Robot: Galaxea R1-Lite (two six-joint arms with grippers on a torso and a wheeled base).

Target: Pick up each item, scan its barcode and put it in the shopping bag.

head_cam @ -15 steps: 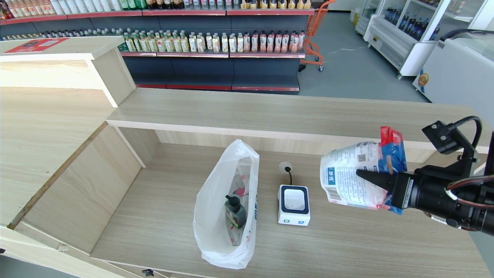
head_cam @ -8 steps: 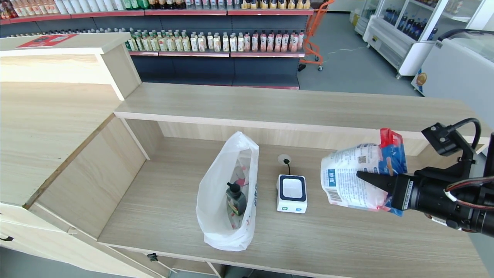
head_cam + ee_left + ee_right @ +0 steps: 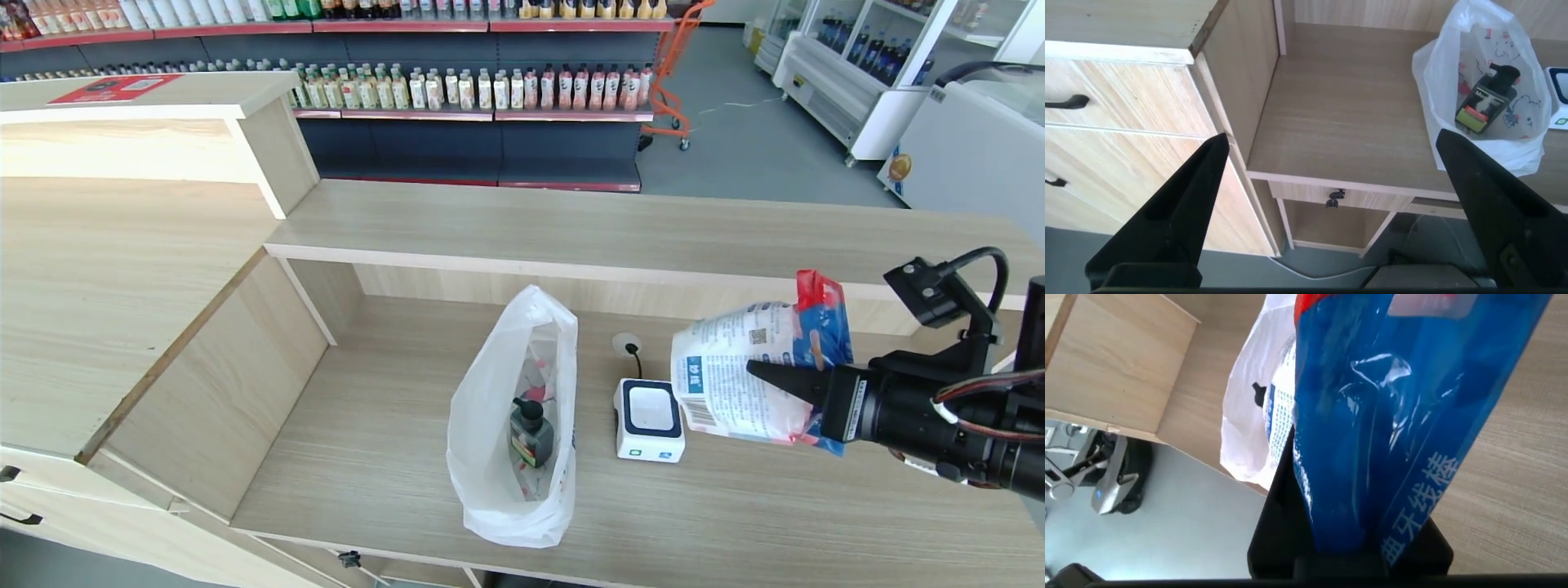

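Observation:
My right gripper is shut on a white and blue packet, holding it in the air just right of the white scanner, with its printed white side toward the scanner. The packet's lower left corner overlaps the scanner's right edge in the head view. The blue side of the packet shows in the right wrist view. The white shopping bag stands open left of the scanner with a dark pump bottle inside. My left gripper is open, high in front of the counter, with the shopping bag beyond it.
The wooden counter has a raised ledge behind and a side wall at the left. A cable runs from the scanner into a round hole. Drawers sit below the counter's left part.
The head view has shifted, so the counter sits further right in the picture. The packet in my right gripper now stands closer to the scanner, reaching over its right edge.

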